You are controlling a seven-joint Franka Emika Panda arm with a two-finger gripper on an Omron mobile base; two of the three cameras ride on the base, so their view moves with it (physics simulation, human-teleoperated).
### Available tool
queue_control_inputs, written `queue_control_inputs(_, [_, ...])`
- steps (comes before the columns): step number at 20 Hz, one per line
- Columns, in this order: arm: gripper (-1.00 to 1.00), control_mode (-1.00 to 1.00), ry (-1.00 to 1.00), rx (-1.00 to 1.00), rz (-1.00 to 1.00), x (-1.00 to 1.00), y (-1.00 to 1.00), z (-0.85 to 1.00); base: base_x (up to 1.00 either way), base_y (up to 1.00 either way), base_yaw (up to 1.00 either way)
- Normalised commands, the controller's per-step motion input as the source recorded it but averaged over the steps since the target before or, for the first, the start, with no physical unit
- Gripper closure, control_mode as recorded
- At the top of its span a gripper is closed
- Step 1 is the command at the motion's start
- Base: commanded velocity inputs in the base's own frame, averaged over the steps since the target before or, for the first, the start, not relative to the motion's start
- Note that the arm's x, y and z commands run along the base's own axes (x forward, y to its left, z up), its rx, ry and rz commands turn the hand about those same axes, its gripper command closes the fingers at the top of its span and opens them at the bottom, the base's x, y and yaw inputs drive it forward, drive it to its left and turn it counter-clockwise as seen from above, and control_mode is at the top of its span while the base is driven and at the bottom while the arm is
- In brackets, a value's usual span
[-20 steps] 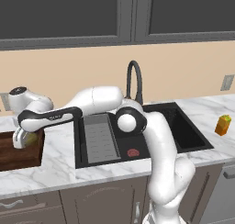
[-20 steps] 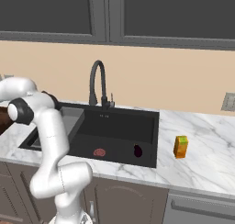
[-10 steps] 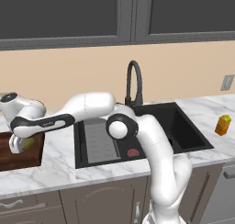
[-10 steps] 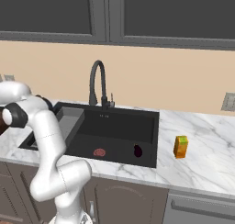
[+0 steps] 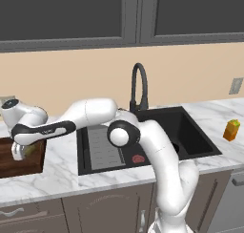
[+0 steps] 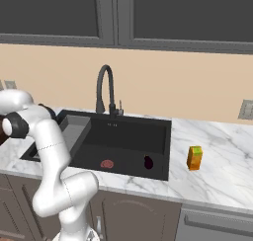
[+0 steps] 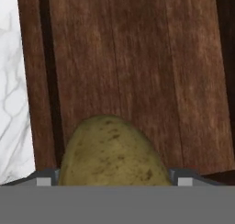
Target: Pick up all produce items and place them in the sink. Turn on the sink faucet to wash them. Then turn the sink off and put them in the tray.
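Gripper: two-finger gripper point(image 5: 20, 153) at the far left of the left base view, low over the tray; jaws stand wide with the olive-yellow lump between them; the pictures do not settle whether the fingers press on it or have let go.
Olive-yellow roundish produce lump: speckled, potato-like point(image 7: 112, 152); in the hand view it sits between the two finger tips, over the tray's plank floor; in the left base view a sliver of it shows beside the gripper.
Dark brown wooden rectangular tray: low-walled point(image 5: 19, 166), on the marble counter left of the sink; one wall runs beside white marble in the hand view.
Dark purple roundish produce lump: small point(image 6: 148, 161), on the sink floor near the front wall, well apart from the tray.
Large black rectangular sink: recessed basin point(image 6: 157, 132) with a grey ribbed rack point(image 5: 104, 147) along its left side.
Flat red disc: point(image 6: 107, 163) on the sink floor, left of the purple lump, apart from it.
Tall matte-black gooseneck faucet: point(image 6: 104, 88) behind the basin; spout arches forward.
Orange block with green top: point(image 6: 194, 157) upright on the counter right of the sink.
Obstruction: the white arm point(image 5: 90, 115) stretches across the rack's rear portion in the left base view.
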Motion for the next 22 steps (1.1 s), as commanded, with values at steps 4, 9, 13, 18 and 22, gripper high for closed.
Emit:
queue_control_inputs(4, [1.00, -1.00, 0.06, 0.03, 0.09, 0.34, 0.00, -0.12, 0.00, 0.00, 0.00])
queue_control_inputs(9, [1.00, -1.00, 0.08, 0.00, 0.07, 0.21, 0.07, -0.22, 0.00, 0.00, 0.00])
queue_control_inputs(13, [1.00, -1.00, 0.09, 0.00, 0.07, 0.08, 0.09, -0.17, 0.00, 0.00, 0.00])
queue_control_inputs(18, [-1.00, -1.00, 0.08, 0.00, 0.07, 0.10, 0.08, -0.08, 0.00, 0.00, 0.00])
queue_control_inputs(22, [-1.00, -1.00, 0.02, 0.00, 0.05, 0.05, 0.06, 0.02, 0.00, 0.00, 0.00])
